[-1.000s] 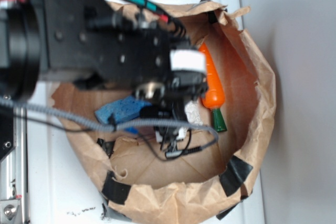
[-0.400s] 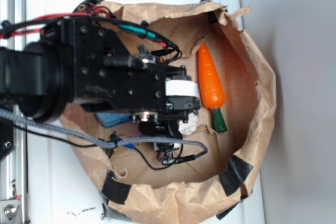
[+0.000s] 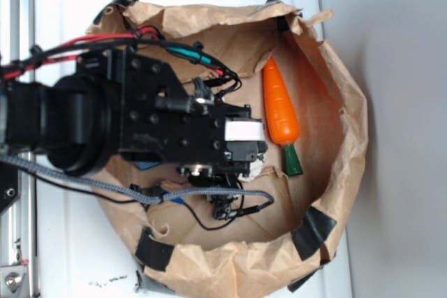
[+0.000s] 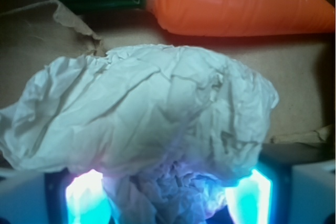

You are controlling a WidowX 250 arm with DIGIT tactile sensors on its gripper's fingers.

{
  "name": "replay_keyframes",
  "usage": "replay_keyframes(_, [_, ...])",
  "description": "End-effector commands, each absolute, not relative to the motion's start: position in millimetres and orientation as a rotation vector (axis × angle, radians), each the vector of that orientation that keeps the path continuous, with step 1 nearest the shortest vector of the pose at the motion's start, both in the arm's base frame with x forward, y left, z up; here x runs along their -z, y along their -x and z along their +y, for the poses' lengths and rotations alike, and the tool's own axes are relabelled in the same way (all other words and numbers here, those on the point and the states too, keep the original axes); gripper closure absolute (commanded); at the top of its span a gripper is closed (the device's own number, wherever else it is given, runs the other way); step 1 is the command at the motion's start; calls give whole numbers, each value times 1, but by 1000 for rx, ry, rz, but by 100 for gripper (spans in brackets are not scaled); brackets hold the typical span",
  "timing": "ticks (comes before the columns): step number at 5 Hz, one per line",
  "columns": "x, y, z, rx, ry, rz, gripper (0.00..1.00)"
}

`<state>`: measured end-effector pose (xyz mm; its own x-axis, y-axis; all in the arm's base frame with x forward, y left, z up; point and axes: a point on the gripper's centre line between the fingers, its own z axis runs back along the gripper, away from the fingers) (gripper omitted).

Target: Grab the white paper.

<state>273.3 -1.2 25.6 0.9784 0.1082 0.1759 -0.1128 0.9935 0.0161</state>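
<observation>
Exterior view: over the last second my arm has slid down and toward three o'clock inside the brown paper bag (image 3: 346, 137), and it now covers the blue thing that showed beside it a moment ago, save for a sliver. My gripper (image 3: 253, 167) has dropped over the white paper (image 3: 259, 166), of which only a small pale scrap peeps out from under the black housing, at about eight o'clock from the orange carrot (image 3: 279, 106). The carrot has not moved; it lies just beside my gripper, green end toward six o'clock. The bag sits on the white bench (image 3: 77, 256). From here I cannot tell how my jaws stand.

Wrist view: the white paper (image 4: 142, 119) fills most of the frame, crumpled, with its lower folds sunk between my fingertips (image 4: 86, 198), which glow blue at seven and five o'clock. The jaws flank the wad, spread with paper between them, not yet pinched as far as I can judge. The carrot (image 4: 231, 1) lies across twelve o'clock, near the paper but apart from it.

I judge the descent done: the wad is bracketed, and closing is what remains.
</observation>
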Motion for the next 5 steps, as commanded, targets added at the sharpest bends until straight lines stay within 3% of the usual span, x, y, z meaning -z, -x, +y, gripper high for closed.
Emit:
replay_keyframes(1, [-82, -282, 2, -128, 50, -194, 100])
replay_keyframes(2, [-122, -276, 10, -130, 101, -188, 100])
replay_keyframes(3, [-159, -266, 10, -188, 65, -244, 100])
replay_keyframes(4, [-177, -259, 3, -170, 22, -230, 100])
replay_keyframes(5, [-180, -254, -4, -45, -10, -305, 84])
